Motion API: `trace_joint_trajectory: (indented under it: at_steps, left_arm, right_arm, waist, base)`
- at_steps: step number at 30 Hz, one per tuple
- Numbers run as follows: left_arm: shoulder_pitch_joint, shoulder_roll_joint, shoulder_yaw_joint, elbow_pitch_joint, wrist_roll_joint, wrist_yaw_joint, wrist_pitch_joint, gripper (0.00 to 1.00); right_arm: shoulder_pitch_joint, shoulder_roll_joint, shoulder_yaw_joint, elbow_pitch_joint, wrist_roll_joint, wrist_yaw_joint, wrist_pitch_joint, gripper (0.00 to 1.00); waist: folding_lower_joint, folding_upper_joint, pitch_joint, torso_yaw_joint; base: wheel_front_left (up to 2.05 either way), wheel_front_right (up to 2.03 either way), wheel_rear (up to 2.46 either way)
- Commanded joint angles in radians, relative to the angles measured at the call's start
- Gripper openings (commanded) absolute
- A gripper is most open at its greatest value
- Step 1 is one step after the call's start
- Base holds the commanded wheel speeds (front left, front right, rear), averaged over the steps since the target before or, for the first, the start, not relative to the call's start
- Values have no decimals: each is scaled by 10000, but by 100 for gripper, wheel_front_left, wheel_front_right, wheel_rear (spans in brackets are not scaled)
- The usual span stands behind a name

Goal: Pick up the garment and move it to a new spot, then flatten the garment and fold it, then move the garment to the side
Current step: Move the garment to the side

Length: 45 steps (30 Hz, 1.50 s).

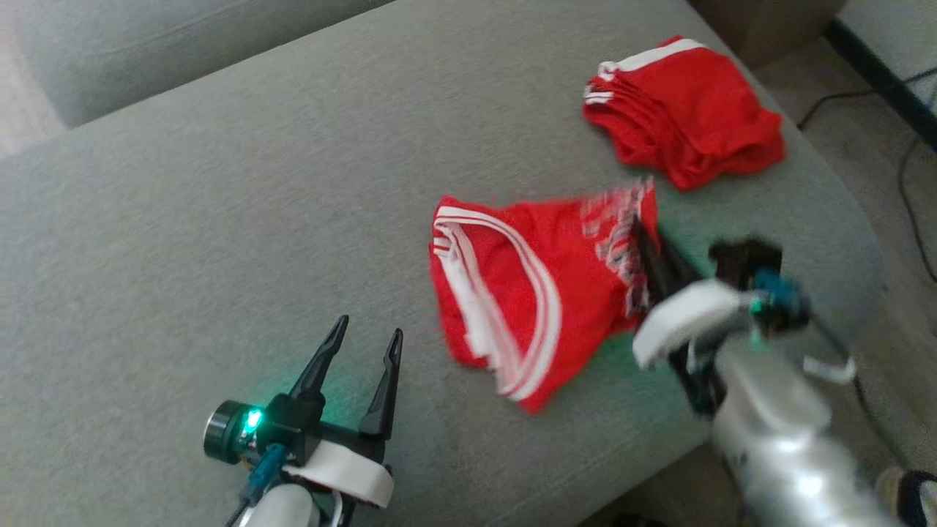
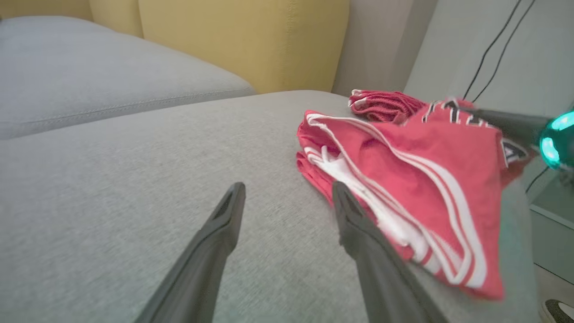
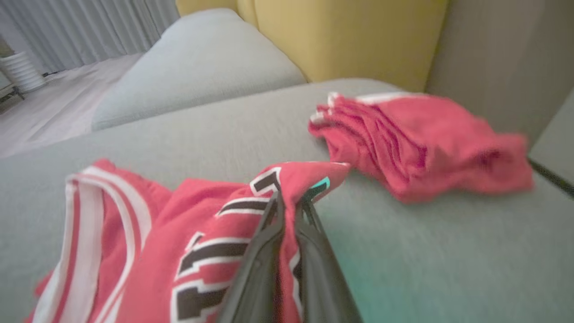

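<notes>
While the left gripper [image 1: 370, 327] is held over the cushion's [image 1: 219, 219] near edge, fingers spread wide and nothing gripped, the jersey [image 1: 527, 293] is seen crumpled right of the cushion's middle, its lettered edge clamped in the closed right gripper [image 3: 289, 204]; a folded red pile [image 1: 681, 110] is laid at the cushion's far right corner.

Grey fabric couch seat [image 1: 219, 219] with a crumpled red jersey [image 1: 527, 293] near a folded red garment [image 1: 681, 110]

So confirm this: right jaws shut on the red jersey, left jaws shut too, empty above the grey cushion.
Wrong on one count: the left jaws stand open, fingers spread, empty above the grey cushion, as the left wrist view shows. The right jaws are shut on the red jersey.
</notes>
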Motion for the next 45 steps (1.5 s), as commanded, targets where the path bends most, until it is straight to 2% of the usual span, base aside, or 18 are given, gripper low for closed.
trace_joint_trajectory:
  at_steps: [1,7,11,12,13,14,15,19,20,23,27,30,36,40,45]
  left_arm:
    - [-211,16,395,-264,125,3,-95,100]
    - [-246,16,537,-277,233,-35,-95,100]
    - [-365,16,654,-288,353,-83,-95,100]
    - [-443,16,686,-298,395,-94,-95,100]
    - [-443,16,686,-298,395,-94,-95,100]
    - [-482,16,699,-296,419,-100,-95,100]
    - [-553,16,731,-293,449,-103,-95,100]
    - [-622,16,871,-281,511,-66,-95,100]
    - [-627,21,1009,-291,539,-8,-95,100]
    - [-591,51,1253,-347,558,87,-95,100]
    - [-488,79,1674,-448,543,303,-95,100]
    - [-414,85,2030,-541,515,489,-95,100]
    - [-232,67,2639,-687,438,821,-95,100]
    - [-77,49,2869,-619,391,955,-95,100]
    - [159,30,3071,-505,250,1050,-95,100]
  right_arm:
    - [-962,-35,31,-187,-293,-9,-132,0]
    - [-2663,-806,-662,388,-1254,-9,287,0]
    - [-4065,-2112,-1849,1244,-2366,-9,888,0]
    - [-4405,-2613,-2558,1613,-2890,-9,1103,0]
    - [-4405,-2613,-2558,1613,-2890,-9,1103,0]
    - [-4518,-2834,-3017,1759,-3155,-9,1171,0]
    - [-4633,-3176,-3940,1963,-3738,-9,1196,100]
    - [-4647,-3024,-5495,1912,-4676,-9,730,100]
    - [-4620,-2649,-5859,1804,-4988,-9,389,100]
    - [-4554,-1864,-5894,1579,-5175,-9,-1,100]
    - [-4124,-710,-5197,600,-4796,-9,-129,100]
    - [-3150,-240,-4290,-660,-4049,-9,-134,100]
    - [-771,2,-2861,-2340,-2532,-9,-137,100]
    - [501,10,-2184,-2761,-1549,-9,-138,100]
    - [1347,12,-1675,-3001,-1175,-9,-138,100]
  waist:
    - [0,0,186,338]
    - [0,0,421,823]
    - [0,0,674,1204]
    - [0,0,775,1342]
    - [0,0,775,1342]
    - [0,0,819,1405]
    - [0,0,899,1517]
    - [0,0,972,1640]
    - [0,0,967,1657]
    - [0,0,897,1675]
    - [0,0,706,1824]
    - [0,0,550,2090]
    - [0,0,235,2929]
    - [0,0,27,3484]
    - [0,0,-211,3902]
  base:
    - [0,0,0]
    - [0,0,0]
    - [0,0,0]
    - [0,0,0]
    - [0,0,0]
    - [0,0,0]
    - [0,0,0]
    - [0,0,0]
    - [0,0,0]
    - [0,0,0]
    - [0,0,0]
    - [0,0,0]
    - [0,0,0]
    - [0,0,0]
    - [0,0,0]
